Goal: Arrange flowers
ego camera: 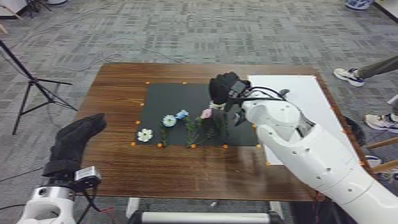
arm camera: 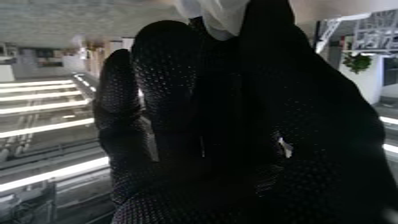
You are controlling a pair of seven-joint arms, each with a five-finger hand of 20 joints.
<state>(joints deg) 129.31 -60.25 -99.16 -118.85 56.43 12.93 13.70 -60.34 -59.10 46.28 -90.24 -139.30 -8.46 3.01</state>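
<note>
Centrally, black mat: it lies flat on your brown table, with small orange dots along its edges.

White flower: it lies at the mat's near left corner, its open petals around a yellow centre.

Blue flowers: a pale blue one lies to the right of the white flower and a little farther from you; a deeper blue one is just beside it, farther still.

Pink flower: it lies to the right of the blue pair, near the middle of the mat. Green stems run from this group toward the mat's near edge.

Your right hand: it is over the right part of the mat, its arm coming in across the white sheet. In the right wrist view, your right hand has its fingers and thumb clamped on white petals at their tips.

Your left hand: it is at the table's left edge, well apart from the flowers, its fingers together, relaxed and nearly straight, with nothing in them.

Floor: grey carpet surrounds the table, and a black tripod stands to the left.
</note>
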